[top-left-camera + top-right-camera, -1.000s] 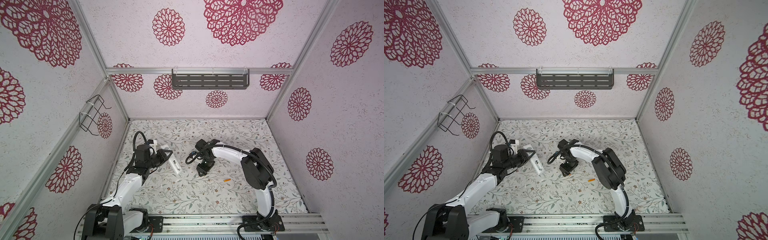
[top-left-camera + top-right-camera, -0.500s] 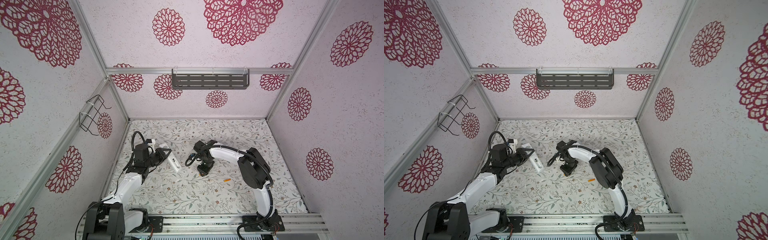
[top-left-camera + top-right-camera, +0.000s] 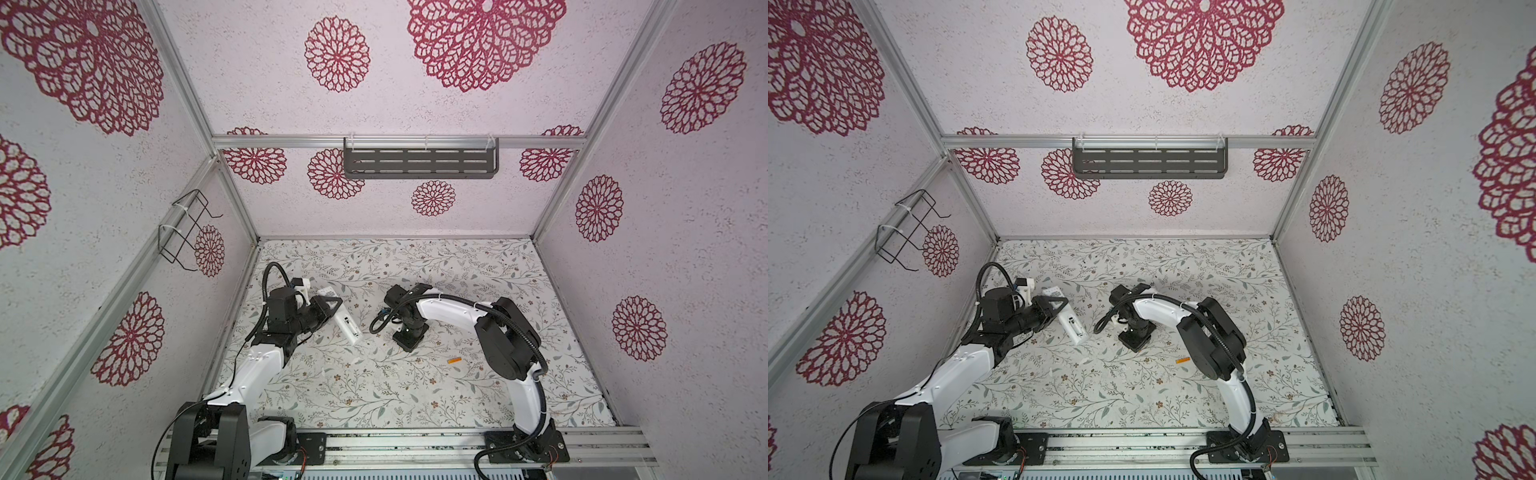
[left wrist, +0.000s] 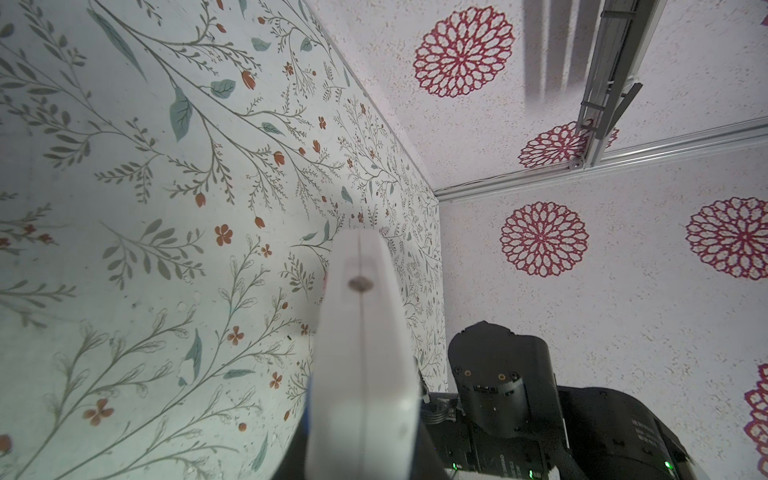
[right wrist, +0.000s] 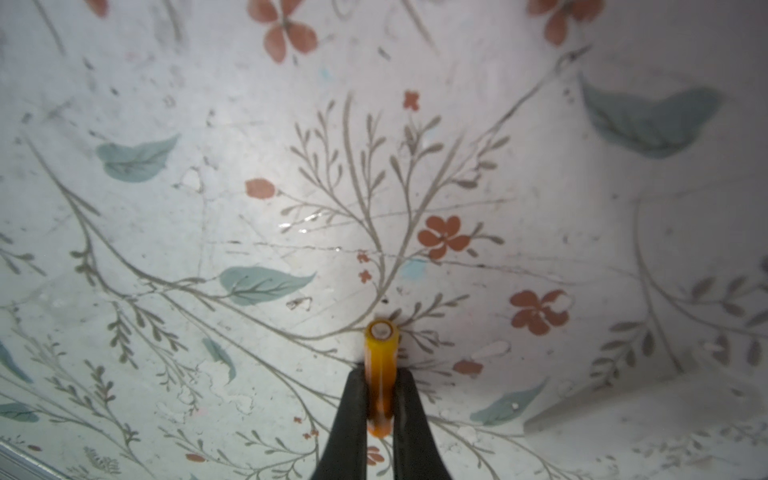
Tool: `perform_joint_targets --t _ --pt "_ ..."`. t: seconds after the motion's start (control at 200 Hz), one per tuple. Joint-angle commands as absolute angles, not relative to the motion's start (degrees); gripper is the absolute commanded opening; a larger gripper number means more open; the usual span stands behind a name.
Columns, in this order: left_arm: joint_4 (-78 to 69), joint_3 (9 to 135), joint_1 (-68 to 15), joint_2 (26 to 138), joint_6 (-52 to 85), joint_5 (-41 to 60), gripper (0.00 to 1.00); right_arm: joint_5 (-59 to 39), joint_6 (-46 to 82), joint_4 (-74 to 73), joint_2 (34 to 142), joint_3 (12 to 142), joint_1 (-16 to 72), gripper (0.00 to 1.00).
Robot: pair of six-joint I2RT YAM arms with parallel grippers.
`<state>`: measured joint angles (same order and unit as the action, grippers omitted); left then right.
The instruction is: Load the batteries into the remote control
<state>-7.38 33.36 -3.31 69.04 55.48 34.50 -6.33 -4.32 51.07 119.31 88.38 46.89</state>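
Right gripper (image 5: 381, 376) pinches one battery (image 5: 380, 349), left gripper (image 3: 327, 309) clamps the remote (image 3: 348, 327); the second battery (image 3: 454, 360) lies outside both jaws, seemingly none loaded.

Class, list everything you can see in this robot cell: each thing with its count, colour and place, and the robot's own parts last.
remote: one, white, held above the table's left side
held battery: one, orange, between the right fingers, close to the table
loose battery: one, orange, lying on the table beside the right arm
table: one, pale floral pattern, floor of the cell
shelf: one, dark grey, on the back wall's rail
wire rack: one, black, on the left wall
left arm: one, white and black, left side
right arm: one, white and black, right side
left fingers: black, shut on the remote
right fingers: black, shut on the held battery
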Motion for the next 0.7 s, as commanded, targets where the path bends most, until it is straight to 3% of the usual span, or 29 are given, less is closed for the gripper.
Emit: perform_joint_targets --t 0.0,0.305,0.695 --pt "-7.53 35.2 -2.9 69.26 54.49 35.68 0.0 -9.61 2.3 51.83 116.12 86.42 47.11 0.0" --pt "-15.01 36.09 -3.08 74.05 55.42 40.56 0.0 -17.23 12.85 55.64 106.66 93.43 47.11 0.0" --pt "-27.08 35.86 -7.39 82.63 59.08 44.88 0.0 -23.65 20.38 61.44 109.08 107.83 47.19 0.0"
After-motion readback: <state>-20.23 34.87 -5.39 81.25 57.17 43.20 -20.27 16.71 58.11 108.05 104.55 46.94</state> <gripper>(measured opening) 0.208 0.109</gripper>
